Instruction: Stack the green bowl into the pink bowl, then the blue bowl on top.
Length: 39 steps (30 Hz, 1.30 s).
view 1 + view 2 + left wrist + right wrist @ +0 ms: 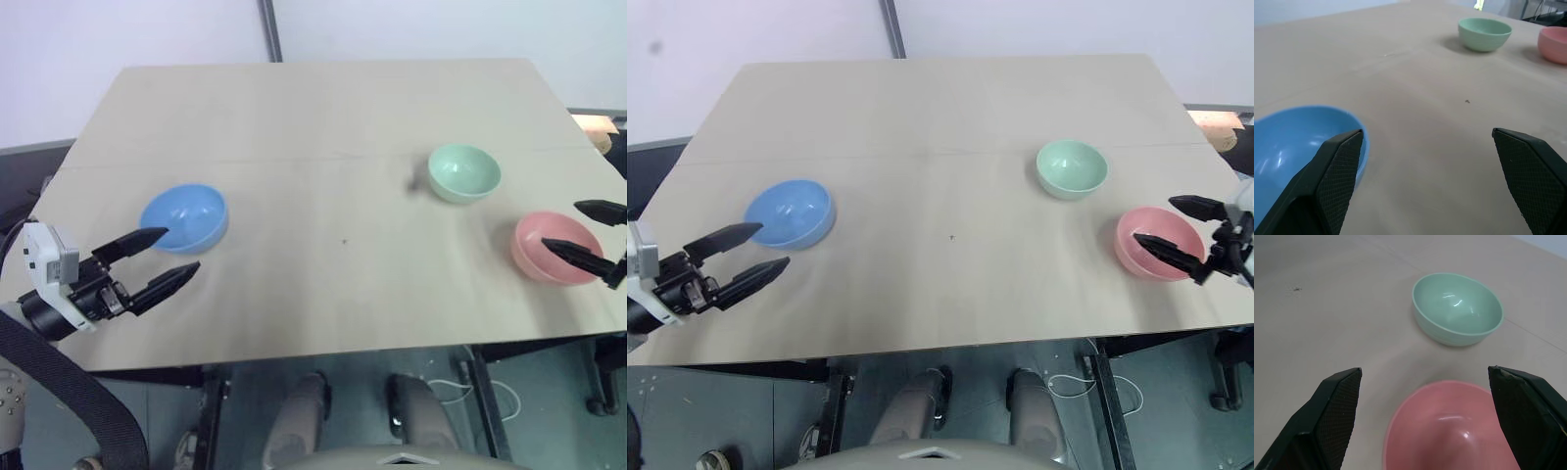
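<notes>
Bench (323,127): blue bowl (184,217) at 9 o'clock, green bowl (463,172) at 2, pink bowl (554,248) at 3, all apart and unstacked. Left end effector (165,258) fully spread, empty, beside blue. Right end effector (1181,235) fully spread, empty, over pink. Risk: smooth rims could slip from a thin pinch; reaching for green may nudge pink off the bench edge.

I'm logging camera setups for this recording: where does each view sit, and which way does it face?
Left and right eye views: on the head, looking forward and down at the table; left gripper and right gripper show, both open.
Left wrist view: faces across the blue bowl toward the green bowl.
Right wrist view: looks over the pink bowl.
Both wrist views share the green and pink bowls.
</notes>
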Motion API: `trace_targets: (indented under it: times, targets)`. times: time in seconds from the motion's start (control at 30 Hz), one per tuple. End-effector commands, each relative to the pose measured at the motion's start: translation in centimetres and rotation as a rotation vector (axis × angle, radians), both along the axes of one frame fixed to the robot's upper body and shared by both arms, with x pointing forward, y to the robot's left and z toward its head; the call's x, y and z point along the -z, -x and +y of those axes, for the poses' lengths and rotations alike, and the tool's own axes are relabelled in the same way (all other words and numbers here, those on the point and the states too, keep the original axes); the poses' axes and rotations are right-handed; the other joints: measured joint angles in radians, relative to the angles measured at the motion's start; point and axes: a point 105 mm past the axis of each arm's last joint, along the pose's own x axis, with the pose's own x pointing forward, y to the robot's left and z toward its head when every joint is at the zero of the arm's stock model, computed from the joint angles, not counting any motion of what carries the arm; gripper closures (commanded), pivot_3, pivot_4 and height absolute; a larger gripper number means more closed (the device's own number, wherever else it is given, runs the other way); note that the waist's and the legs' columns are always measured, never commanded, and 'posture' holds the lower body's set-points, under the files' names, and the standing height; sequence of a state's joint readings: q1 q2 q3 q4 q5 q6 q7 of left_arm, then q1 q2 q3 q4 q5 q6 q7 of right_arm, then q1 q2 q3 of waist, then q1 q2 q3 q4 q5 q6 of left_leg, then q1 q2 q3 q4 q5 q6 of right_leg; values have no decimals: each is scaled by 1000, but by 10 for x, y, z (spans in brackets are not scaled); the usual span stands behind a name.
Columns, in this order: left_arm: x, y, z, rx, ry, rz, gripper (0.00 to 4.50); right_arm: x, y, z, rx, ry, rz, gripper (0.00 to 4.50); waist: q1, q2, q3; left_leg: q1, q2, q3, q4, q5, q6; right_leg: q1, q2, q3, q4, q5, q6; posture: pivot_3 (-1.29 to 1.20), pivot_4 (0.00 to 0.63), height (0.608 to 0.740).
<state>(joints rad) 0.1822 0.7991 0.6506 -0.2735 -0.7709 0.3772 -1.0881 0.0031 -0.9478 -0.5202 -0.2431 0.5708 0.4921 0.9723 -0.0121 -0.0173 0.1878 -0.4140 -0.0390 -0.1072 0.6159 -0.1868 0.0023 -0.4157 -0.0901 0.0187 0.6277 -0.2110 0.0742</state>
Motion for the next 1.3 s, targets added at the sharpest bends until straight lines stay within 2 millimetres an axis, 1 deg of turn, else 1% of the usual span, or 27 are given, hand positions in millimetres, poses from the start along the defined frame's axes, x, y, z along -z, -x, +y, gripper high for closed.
trace_targets:
  times: [0.03, 0.07, 0.13, 0.17, 0.23, 0.3, 0.37, 0.47, 0.53, 0.57, 0.6, 0.63, 0.73, 0.8, 0.83, 0.93, 1.0, 1.03, 1.1, 1.17, 1.23, 1.27, 1.3]
  targets:
    - [-17, 6, -30, 163, 16, -96, 46, 0, -10, 21, -1, -5, 5, 0, 0, 0, 0, 0, 0, 0, 0, 0, 0, 0, 0, 0, 0, 0, 0, 0, 150, 740]
    - [-20, 7, -37, 201, 20, -110, 46, 4, -14, 22, 35, 10, 25, 0, 0, 0, 0, 0, 0, 0, 0, 0, 0, 0, 0, 0, 0, 0, -1, 0, 150, 740]
    - [-22, 9, -51, 276, 9, -137, 46, 13, -23, 18, 159, 94, 36, 0, 2, 0, 0, 0, 0, 0, 1, 0, 0, 0, 1, 0, 0, 1, -1, 0, 150, 740]
    - [-23, 10, -59, 304, 7, -149, 46, 21, -23, 16, 202, 110, 87, 0, 3, 0, 0, -1, 0, 0, 0, 0, 0, 0, 1, 0, 0, 1, -2, 0, 150, 740]
    - [-25, 10, -67, 331, 6, -165, 46, 33, -20, 15, 248, 119, 175, 0, 8, 0, 0, -1, 0, 0, 0, 0, 0, 0, 1, 0, 0, 3, -4, 0, 150, 740]
    - [-26, 11, -76, 353, -1, -180, 46, 49, -21, 6, 328, 127, 260, 0, 9, 0, 0, -1, 0, 0, 0, 0, 0, 0, 1, 0, -1, 3, -5, 0, 150, 740]
    - [-27, 10, -80, 358, 1, -186, 46, 61, -23, -4, 401, 136, 305, 0, 9, 0, 0, -1, 0, 0, 0, 0, 0, 0, 1, 0, -1, 3, -5, 0, 150, 740]
    - [-26, 9, -79, 353, -1, -187, 0, 69, -26, -10, 448, 145, 333, 870, 6, 0, 0, -1, 0, 0, 1, 0, 0, 0, 2, 0, -1, 2, -3, 0, 150, 740]
    - [-26, 8, -78, 345, 5, -189, 0, 72, -26, -10, 444, 152, 342, 1786, 3, 0, 0, 0, 0, 0, 1, 0, 0, 0, 3, 0, -1, 2, -2, 0, 150, 740]
    - [-27, 7, -78, 343, 7, -190, 0, 73, -26, -10, 443, 154, 343, 1953, 2, 0, 0, 0, 0, 0, 1, 0, 0, 0, 3, 0, 0, 2, -2, 0, 150, 740]
    - [-26, 7, -78, 343, 7, -190, 0, 72, -27, -8, 439, 150, 337, 2574, 1, 0, 0, 0, 1, 0, 1, 0, 0, 0, 3, 0, 0, 2, -2, 0, 150, 740]
    - [-26, 7, -78, 341, 7, -189, 0, 71, -28, -5, 427, 151, 331, 2957, 0, 0, 0, 0, 1, 0, 1, 0, 0, 0, 3, 0, 0, 2, -2, 0, 150, 740]
    - [-24, 6, -77, 335, 11, -185, 0, 68, -30, 2, 396, 165, 302, 4391, -1, -1, -1, 0, 1, 1, 1, 0, 0, 0, 4, 1, 0, 2, -2, 0, 150, 740]
    - [-22, 6, -77, 326, 10, -182, 0, 66, -33, 7, 381, 182, 272, 4456, -1, -3, -2, 0, 2, 1, 1, 0, 0, 1, 5, 0, 0, 2, -2, 0, 150, 740]
    - [-22, 5, -76, 317, 14, -184, 0, 63, -33, 12, 354, 206, 247, 4456, 0, -3, -2, 0, 2, 0, 2, 0, 0, 1, 5, 0, 0, 2, -2, 0, 150, 740]
    - [-19, -2, -67, 252, 43, -190, 0, 51, -24, 50, 169, 195, 193, 4456, 0, -2, -2, 0, 2, 1, 2, 0, 0, 1, 5, 0, 0, 2, -2, 0, 150, 740]
    - [-15, -4, -62, 226, 44, -189, 0, 42, -13, 81, 5, 177, 139, 4456, -2, -2, -2, 0, 3, 1, 2, 0, 0, 0, 5, 0, 0, 2, -2, 0, 150, 740]
    - [-14, -5, -60, 214, 51, -187, 0, 38, -5, 102, -104, 142, 131, 4456, -2, -2, -2, 0, 4, 0, 2, 0, 0, 0, 6, 0, 0, 2, -2, 0, 150, 740]
    - [-12, -7, -56, 185, 67, -185, 0, 34, 9, 133, -264, 107, 116, 4456, -2, -2, -2, 0, 5, 0, 2, 0, 0, 1, 7, 0, 0, 2, -2, 0, 150, 740]
    - [-9, -8, -53, 163, 61, -182, 0, 34, 17, 156, -372, 101, 105, 4456, -1, -2, -2, 0, 5, 0, 2, 0, 0, 1, 7, 0, 0, 2, -2, 0, 150, 740]
    - [-5, -10, -52, 138, 53, -182, 0, 37, 13, 180, -431, 84, 65, 4456, -2, -3, -2, 1, 5, 0, 2, 0, 0, 1, 7, 0, 0, 2, -2, 0, 150, 740]
    - [-4, -10, -51, 133, 52, -180, 0, 40, 8, 190, -447, 77, 54, 4456, -2, -3, -2, 0, 5, 0, 3, 0, 0, 1, 7, 0, 0, 2, -2, 0, 150, 740]
    - [-2, -11, -52, 133, 52, -179, 0, 46, 0, 199, -456, 117, 28, 4456, -2, -3, -2, 0, 6, 0, 3, 0, 0, 1, 8, 0, 0, 2, -3, 0, 150, 740]
